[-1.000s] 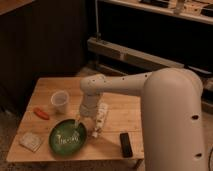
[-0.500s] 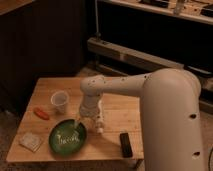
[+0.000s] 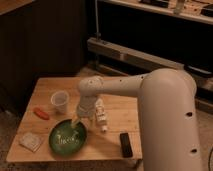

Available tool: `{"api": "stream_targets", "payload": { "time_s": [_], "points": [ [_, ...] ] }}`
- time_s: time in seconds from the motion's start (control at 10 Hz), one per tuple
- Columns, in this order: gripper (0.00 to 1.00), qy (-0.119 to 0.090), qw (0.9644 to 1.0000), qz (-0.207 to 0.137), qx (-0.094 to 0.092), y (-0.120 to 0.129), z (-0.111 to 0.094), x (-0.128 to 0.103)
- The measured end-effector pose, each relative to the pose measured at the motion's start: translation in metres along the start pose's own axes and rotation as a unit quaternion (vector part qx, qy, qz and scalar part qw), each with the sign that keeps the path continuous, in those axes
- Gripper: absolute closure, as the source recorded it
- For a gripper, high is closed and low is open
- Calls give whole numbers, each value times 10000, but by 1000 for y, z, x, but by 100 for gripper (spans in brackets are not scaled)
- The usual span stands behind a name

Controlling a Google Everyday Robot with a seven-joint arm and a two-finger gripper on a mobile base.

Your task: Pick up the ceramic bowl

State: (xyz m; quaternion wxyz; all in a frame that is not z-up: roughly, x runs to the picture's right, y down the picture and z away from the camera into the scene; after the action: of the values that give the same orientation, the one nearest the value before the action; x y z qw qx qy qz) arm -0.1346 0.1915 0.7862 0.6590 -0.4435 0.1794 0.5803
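Your end effector (image 3: pixel 76 120) is hanging right at the upper-right rim of the ceramic bowl (image 3: pixel 67 138), which is sitting lower left in the frame on the worktop (image 3: pixel 116 107), and its grip is partly open.

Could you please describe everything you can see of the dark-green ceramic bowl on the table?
The wide, shallow, round dark-green ceramic bowl looks glossy, with pale whitish markings inside. It sits upright near the front left edge of the light wooden table, between a pale square item and a black rectangular device, apart from both. The robot's gripper hangs at the bowl's far rim; whether it touches the bowl I cannot tell.
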Motion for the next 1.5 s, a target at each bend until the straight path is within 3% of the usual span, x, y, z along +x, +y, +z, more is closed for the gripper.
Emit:
{"api": "stream_targets", "payload": {
  "time_s": [0.3, 0.6, 0.8, 1.0, 1.2, 1.5],
  "points": [
    [35, -383, 9973, -622, -90, 4, 2, 5],
    [38, -536, 9937, -971, -140, 7, 6, 8],
    [55, -384, 9967, -716, -66, 5, 17, 6],
    [76, -405, 9981, -460, -58, 0, 20, 7],
    [95, -438, 9956, -831, -46, 3, 25, 8],
    [100, -404, 9956, -844, -68, -3, 29, 7]
  ]
}}
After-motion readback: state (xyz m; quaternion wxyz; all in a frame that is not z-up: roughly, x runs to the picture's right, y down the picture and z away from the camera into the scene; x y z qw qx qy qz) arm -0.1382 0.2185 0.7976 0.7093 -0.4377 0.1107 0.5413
